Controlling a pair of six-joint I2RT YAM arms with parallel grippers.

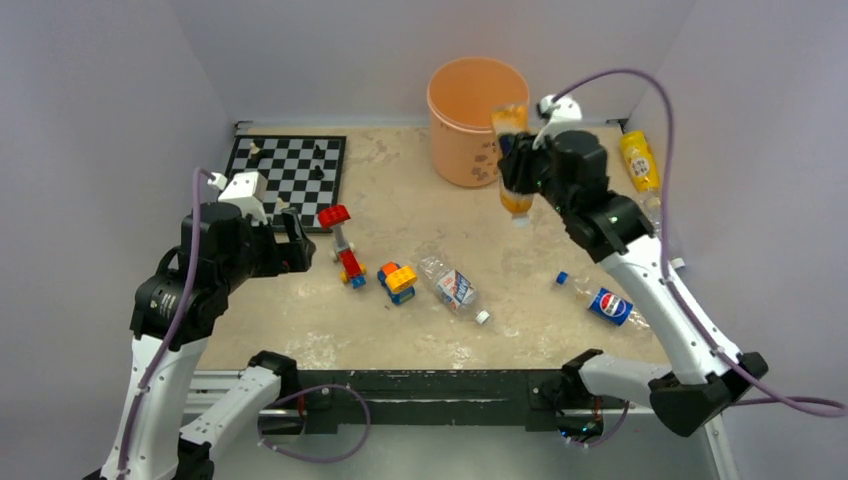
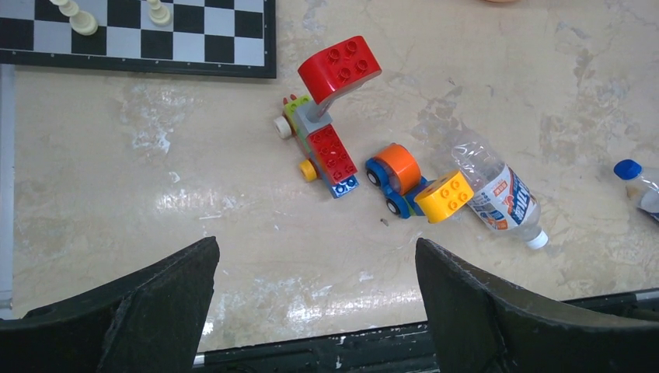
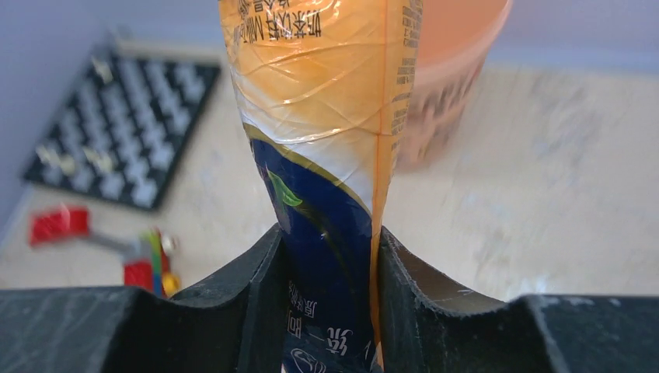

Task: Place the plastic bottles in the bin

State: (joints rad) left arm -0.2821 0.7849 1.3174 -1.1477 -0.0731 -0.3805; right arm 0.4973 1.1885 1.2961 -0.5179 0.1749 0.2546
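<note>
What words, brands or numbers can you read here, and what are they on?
Nothing reads clearly enough to quote.
Pepsi globe logo, no legible word: blue-label bottle.
Chinese print, too creased to read: orange bottle in the right gripper.
Blue-and-red print, too small: clear bottle.
Markings, blurred: bin.

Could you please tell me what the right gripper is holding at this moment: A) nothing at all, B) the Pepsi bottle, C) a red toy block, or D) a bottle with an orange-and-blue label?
D: the right gripper is clamped on the orange-and-blue labelled bottle, squeezing it in as it is held raised near the bin.
</note>
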